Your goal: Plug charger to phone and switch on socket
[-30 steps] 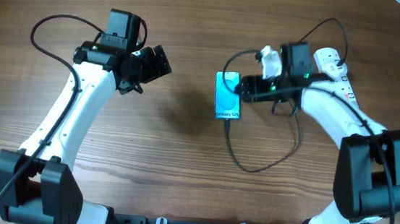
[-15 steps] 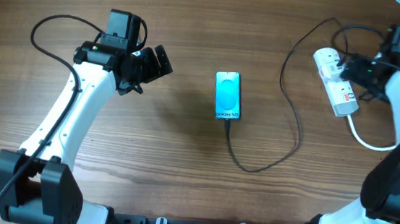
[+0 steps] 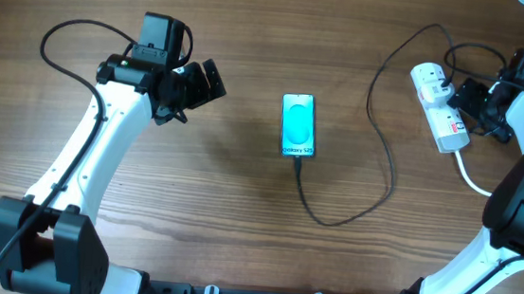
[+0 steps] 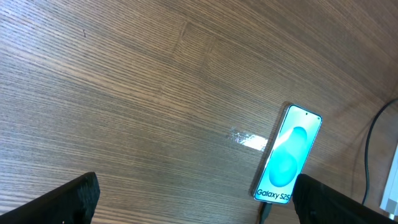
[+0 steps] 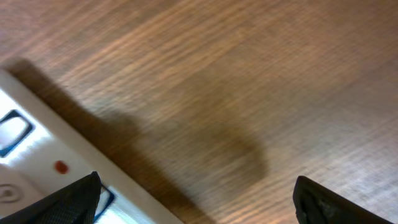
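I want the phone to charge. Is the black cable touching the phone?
Touching. In the overhead view the black cable's end meets the phone's bottom edge, with no gap showing between them.

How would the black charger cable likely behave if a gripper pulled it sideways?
Probably floppy: the charger cable lies in loose curves on the table. Likely light, being thin. A pull may drag the phone, since its end meets the phone's bottom edge.
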Tool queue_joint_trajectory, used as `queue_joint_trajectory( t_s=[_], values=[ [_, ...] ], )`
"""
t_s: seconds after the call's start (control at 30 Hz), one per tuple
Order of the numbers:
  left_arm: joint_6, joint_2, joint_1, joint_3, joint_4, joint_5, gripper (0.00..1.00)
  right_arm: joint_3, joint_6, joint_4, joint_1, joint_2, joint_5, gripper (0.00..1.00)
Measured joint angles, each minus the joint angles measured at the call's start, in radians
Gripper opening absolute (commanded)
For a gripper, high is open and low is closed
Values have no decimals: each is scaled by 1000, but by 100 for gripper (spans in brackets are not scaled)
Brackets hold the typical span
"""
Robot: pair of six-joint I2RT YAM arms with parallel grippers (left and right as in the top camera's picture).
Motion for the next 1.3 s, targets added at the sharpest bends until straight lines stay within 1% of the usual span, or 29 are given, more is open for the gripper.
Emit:
queue_joint_trajectory(
  t_s=[0.17,0.27,0.57,0.63,0.67,0.7,0.73,0.8,0.9,1.0,1.07,1.3],
  values=[
    [0,0,0,0,0,0,100,1,-11,-8,-7,0,-46,100],
    [0,0,0,-1,0,0,100,11,-15,-52,-8,0,-61,99],
    [0,0,0,-1,0,0,100,22,-30,-90,-9,-1,-69,100],
    [0,0,0,-1,0,0,100,50,-52,-179,-6,0,-69,100],
    [0,0,0,-1,-1,0,100,75,-64,-250,-1,0,-62,100],
    [0,0,0,-1,-1,0,100,130,-68,-363,2,3,-62,100],
    [0,0,0,-1,-2,0,100,192,-71,-428,4,1,-63,100],
    [0,0,0,-1,-1,0,100,255,-71,-494,6,-25,-68,100],
    [0,0,0,-1,0,0,100,259,-71,-542,8,-50,-72,100],
    [0,0,0,-1,0,0,100,259,-71,-554,8,-50,-75,99],
    [0,0,0,-1,0,0,100,259,-71,-531,8,-50,-75,100],
    [0,0,0,-1,0,0,100,259,-71,-233,8,-50,-75,100]
  ],
)
